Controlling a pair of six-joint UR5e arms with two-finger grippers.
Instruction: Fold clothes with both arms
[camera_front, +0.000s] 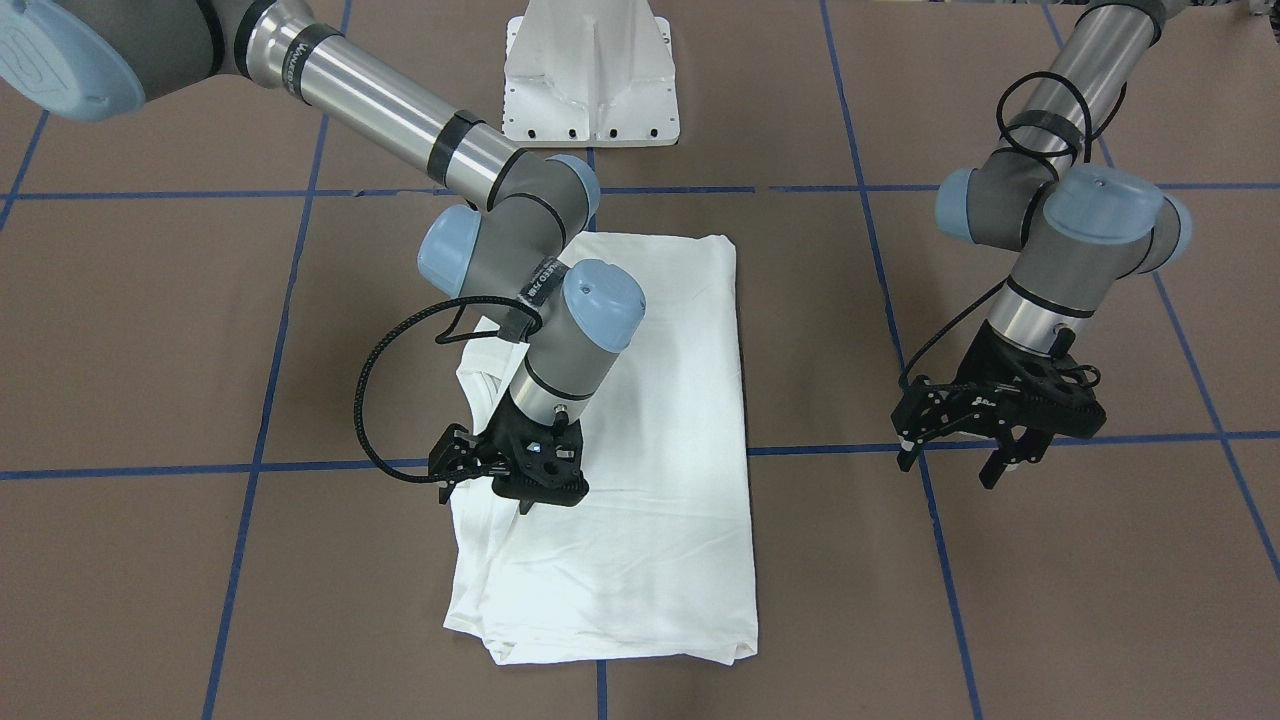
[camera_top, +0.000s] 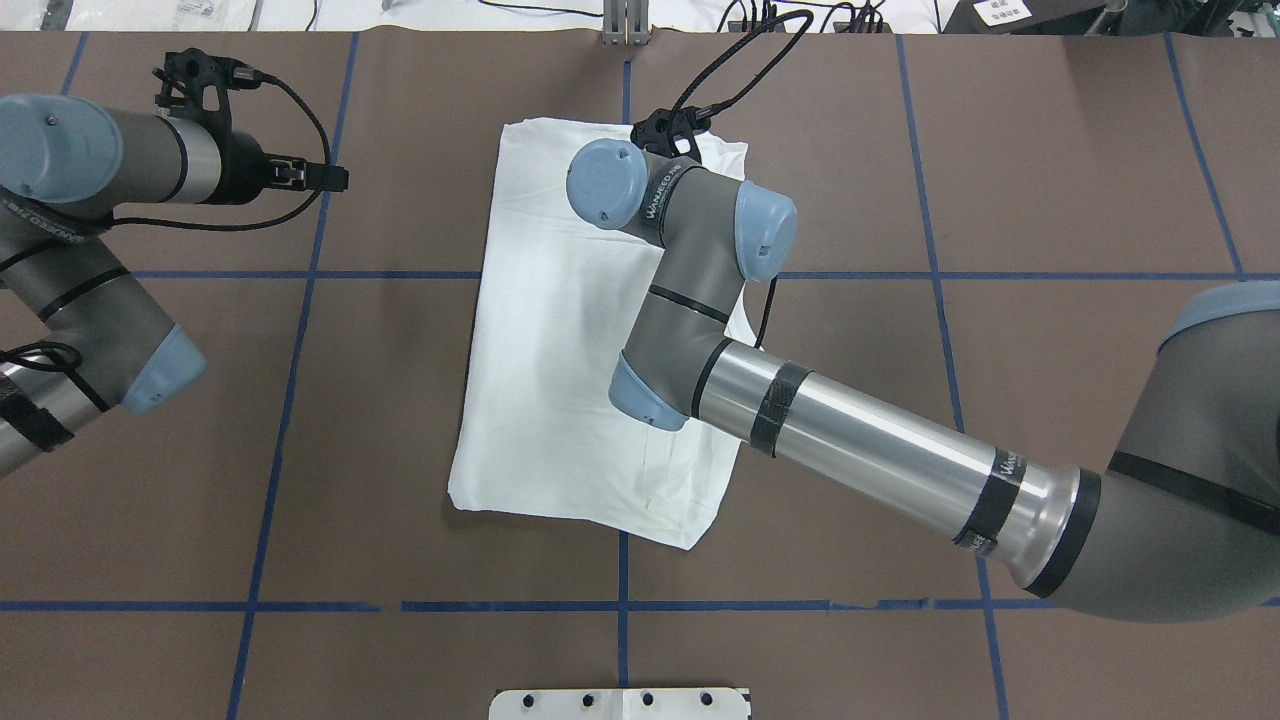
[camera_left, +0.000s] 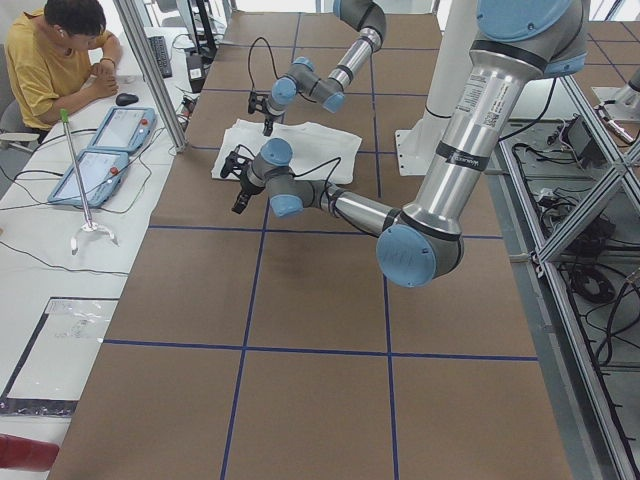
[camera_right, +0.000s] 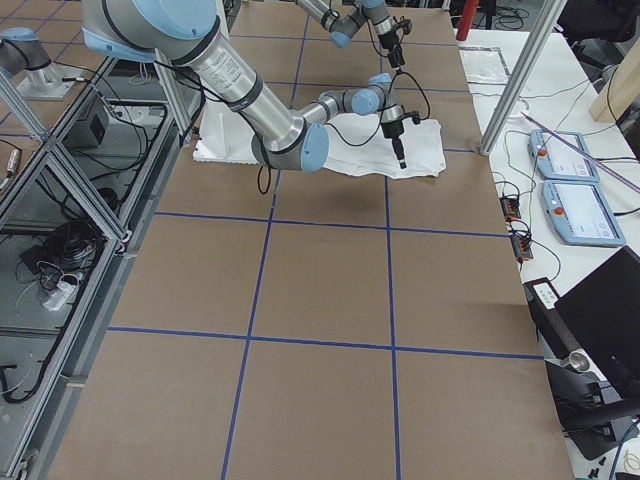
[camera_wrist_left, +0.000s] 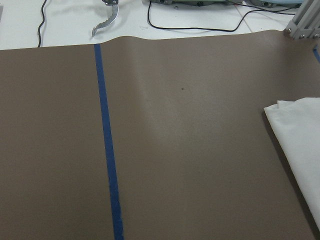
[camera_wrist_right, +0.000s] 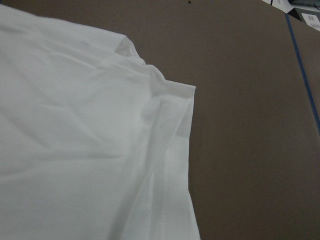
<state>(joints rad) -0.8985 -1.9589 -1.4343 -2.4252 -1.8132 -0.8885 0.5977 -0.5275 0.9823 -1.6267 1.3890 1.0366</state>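
The clothes are one white shirt (camera_front: 650, 400), folded into a long rectangle and lying flat in the middle of the brown table (camera_front: 150, 330); no print shows. My right gripper (camera_front: 487, 492) hovers just above the shirt's long edge on my right, fingers apart, with no cloth pinched between them. The right wrist view shows a hemmed corner of the shirt (camera_wrist_right: 170, 100) on the table. My left gripper (camera_front: 955, 462) hangs open and empty over bare table, well clear of the shirt. In the left wrist view, only a corner of the shirt (camera_wrist_left: 300, 130) shows.
Blue tape lines (camera_front: 270, 330) divide the table into squares. The white pedestal base (camera_front: 590, 80) stands at the robot's side. A person in a yellow top (camera_left: 50, 60) sits at a side bench with two tablets (camera_left: 110, 140) beyond the table's far edge.
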